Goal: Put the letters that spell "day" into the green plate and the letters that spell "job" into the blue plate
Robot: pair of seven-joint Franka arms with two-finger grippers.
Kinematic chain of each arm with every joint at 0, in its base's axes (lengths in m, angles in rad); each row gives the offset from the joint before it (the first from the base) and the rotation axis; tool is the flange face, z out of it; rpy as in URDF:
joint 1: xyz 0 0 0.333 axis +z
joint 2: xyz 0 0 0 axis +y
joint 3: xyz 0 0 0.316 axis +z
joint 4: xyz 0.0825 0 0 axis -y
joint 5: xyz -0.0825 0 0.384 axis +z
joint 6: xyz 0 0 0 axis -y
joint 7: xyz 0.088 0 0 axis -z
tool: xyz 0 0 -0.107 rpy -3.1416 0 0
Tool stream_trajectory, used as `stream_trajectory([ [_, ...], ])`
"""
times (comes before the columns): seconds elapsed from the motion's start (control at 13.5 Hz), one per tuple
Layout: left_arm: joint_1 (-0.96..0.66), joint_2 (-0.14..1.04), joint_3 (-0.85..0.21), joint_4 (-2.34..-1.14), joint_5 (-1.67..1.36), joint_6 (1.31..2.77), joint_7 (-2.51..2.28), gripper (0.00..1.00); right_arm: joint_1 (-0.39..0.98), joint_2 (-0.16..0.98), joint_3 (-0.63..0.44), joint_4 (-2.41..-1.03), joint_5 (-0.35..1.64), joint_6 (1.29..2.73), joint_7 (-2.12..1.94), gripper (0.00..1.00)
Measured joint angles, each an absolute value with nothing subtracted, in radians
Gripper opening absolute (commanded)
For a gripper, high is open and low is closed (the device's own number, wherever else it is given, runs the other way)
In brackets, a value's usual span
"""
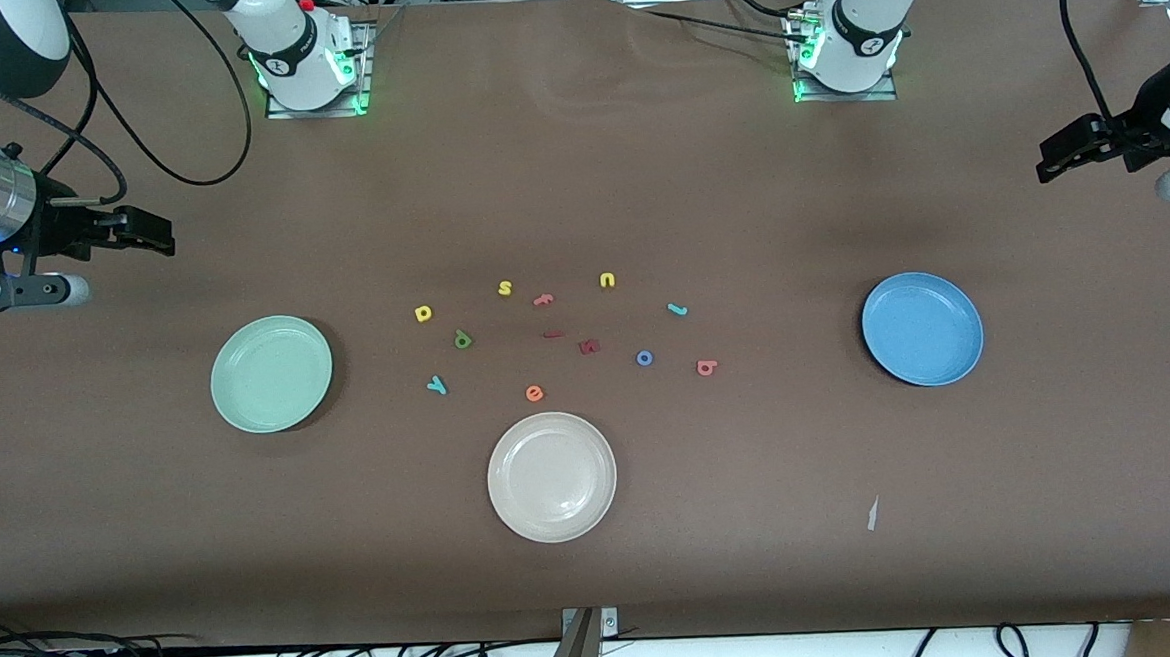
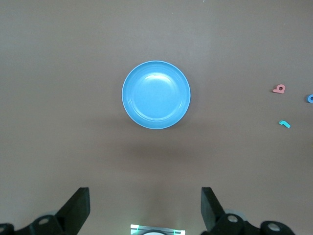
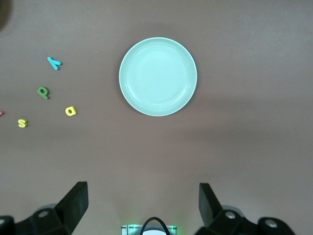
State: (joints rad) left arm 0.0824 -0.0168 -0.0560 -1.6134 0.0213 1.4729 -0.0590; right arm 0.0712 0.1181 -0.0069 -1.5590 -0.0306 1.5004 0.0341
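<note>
The green plate (image 1: pixel 272 373) (image 3: pixel 158 76) lies toward the right arm's end of the table, the blue plate (image 1: pixel 922 328) (image 2: pixel 156 94) toward the left arm's end. Between them lie a yellow "a" (image 1: pixel 423 313) (image 3: pixel 71 111), green "d" (image 1: pixel 462 339) (image 3: pixel 43 92), teal "y" (image 1: pixel 436 384) (image 3: pixel 54 63), teal "j" (image 1: pixel 677 310) (image 2: pixel 284 124), blue "o" (image 1: pixel 645 357) and salmon "b" (image 1: pixel 706 367) (image 2: pixel 279 88). My right gripper (image 1: pixel 165 235) (image 3: pixel 143 193) hangs open and empty over bare table at its end. My left gripper (image 1: pixel 1045 166) (image 2: pixel 145 196) does likewise at its end.
A cream-white plate (image 1: pixel 552 476) sits nearest the front camera. Among the letters also lie a yellow "s" (image 1: pixel 505 289), salmon "f" (image 1: pixel 543 299), yellow "u" (image 1: pixel 608 280), orange "e" (image 1: pixel 534 393) and two dark red letters (image 1: pixel 589 346). A paper scrap (image 1: pixel 872 514) lies near the front edge.
</note>
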Motion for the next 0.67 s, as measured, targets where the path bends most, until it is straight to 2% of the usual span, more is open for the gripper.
stream_trajectory([
  [0.67, 0.077, -0.016, -0.067, -1.573, 0.021, 1.488, -0.06, 1.0, 0.069, 0.138, -0.008, -1.559, -0.031, 1.505, 0.034, 1.0],
])
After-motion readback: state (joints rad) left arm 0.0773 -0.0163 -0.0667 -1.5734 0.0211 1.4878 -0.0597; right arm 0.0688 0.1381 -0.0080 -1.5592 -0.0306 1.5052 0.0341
